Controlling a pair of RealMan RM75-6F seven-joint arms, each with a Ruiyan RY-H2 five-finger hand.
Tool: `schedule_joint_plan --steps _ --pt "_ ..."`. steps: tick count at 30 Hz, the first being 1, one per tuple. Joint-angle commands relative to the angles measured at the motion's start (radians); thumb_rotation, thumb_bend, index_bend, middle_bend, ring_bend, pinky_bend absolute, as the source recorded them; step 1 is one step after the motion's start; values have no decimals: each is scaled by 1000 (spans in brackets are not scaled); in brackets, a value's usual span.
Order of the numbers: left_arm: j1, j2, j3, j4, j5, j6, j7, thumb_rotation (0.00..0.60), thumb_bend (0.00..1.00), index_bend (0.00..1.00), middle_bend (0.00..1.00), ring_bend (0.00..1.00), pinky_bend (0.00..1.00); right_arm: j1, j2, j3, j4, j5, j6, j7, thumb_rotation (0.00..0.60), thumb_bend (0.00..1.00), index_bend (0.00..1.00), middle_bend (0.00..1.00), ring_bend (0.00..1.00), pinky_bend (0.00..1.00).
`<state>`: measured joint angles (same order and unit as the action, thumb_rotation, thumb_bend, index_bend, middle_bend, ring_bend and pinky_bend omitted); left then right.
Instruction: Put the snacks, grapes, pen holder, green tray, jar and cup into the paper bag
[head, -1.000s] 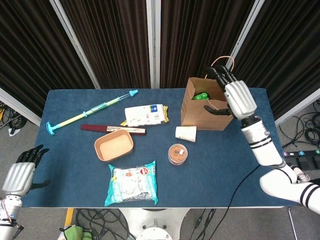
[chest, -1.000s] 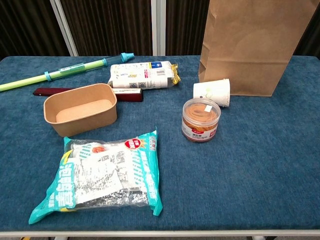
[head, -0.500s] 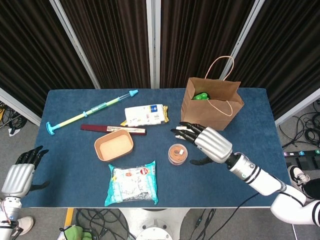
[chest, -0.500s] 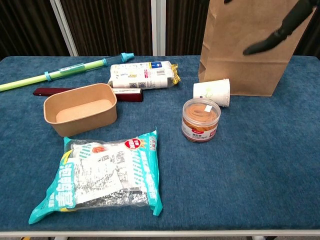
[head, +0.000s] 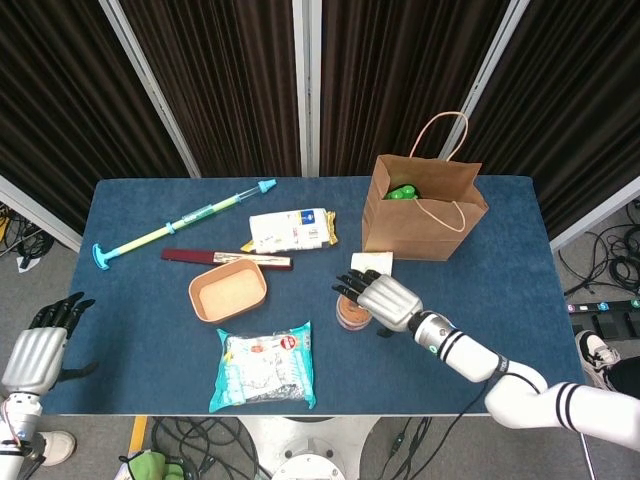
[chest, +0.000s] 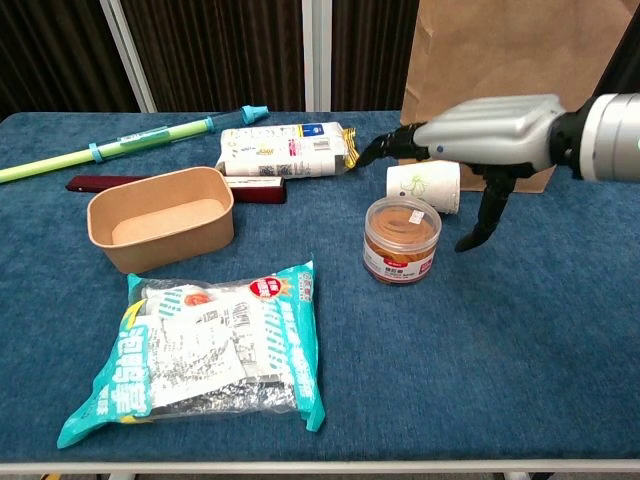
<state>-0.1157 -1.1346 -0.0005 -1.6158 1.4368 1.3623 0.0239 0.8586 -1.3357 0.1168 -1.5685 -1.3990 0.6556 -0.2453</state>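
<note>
Blue surface (head: 140, 300): paper bag (head: 424, 215) at 2 o'clock; cup (chest: 424, 187), jar (chest: 401, 240) central; snack packs (head: 266, 367) (head: 291, 230), brown tray (head: 228, 290), green-blue stick (head: 180, 224) leftward.

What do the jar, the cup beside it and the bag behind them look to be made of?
The jar looks like clear glossy plastic: its orange-brown contents show through the wall. The cup, lying on its side, looks like matte white paper with a faint print. The bag is matte brown kraft paper with creases and thin cord-like handles; the cord's material is unclear.
</note>
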Motion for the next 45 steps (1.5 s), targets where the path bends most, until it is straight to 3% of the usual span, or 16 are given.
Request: schedule_joint_plan --steps 1,8,11,13,15,18,21,26,30,35,39,45 --pt "4 -4 2 8 -1 1 -7 600 41 200 175 133 144 27 -60 -14 54 61 -32 -71 600 0 0 1 0 175" --pt "1 -9 1 19 0 -4 -16 600 41 200 175 133 145 45 -117 -26 108 122 -30 -133 600 0 0 4 0 164" --pt "0 -9 1 20 1 -6 -17 600 41 200 175 133 145 49 -158 -28 146 132 -12 -150 600 12 0 62 3 179" --pt "2 -9 2 20 0 -4 -19 600 42 200 175 133 145 47 -190 -29 177 120 14 -148 600 64 59 154 47 251" --pt "4 -8 3 21 -1 -4 -20 600 40 200 175 133 145 43 -216 -34 204 95 40 -137 600 155 264 292 181 413" --pt "6 -7 3 21 -1 -2 -21 600 41 200 175 133 145 40 -224 -40 218 62 66 -120 600 205 446 398 296 559" --pt "7 -7 2 22 -2 -1 -22 600 41 200 175 133 145 33 -205 -38 195 27 107 -97 600 212 506 444 343 600" --pt "4 -7 1 20 3 -2 -20 600 41 200 175 133 144 11 -131 -17 92 -75 238 -39 600 211 509 452 350 609" --pt "3 -5 0 17 7 1 -18 600 42 200 175 133 145 -17 -46 20 -10 -169 387 43 600 212 509 453 350 610" --pt "3 -1 1 12 10 3 -16 600 41 200 175 133 145 -54 51 96 -86 -199 535 125 600 212 509 454 350 608" --pt "3 -1 3 9 15 4 -14 600 41 200 175 133 145 -85 128 183 -137 -130 605 145 600 211 508 453 349 606" --pt "0 1 0 6 17 4 -11 600 42 200 175 133 145 -107 205 278 -150 37 609 113 600 212 502 454 349 606"
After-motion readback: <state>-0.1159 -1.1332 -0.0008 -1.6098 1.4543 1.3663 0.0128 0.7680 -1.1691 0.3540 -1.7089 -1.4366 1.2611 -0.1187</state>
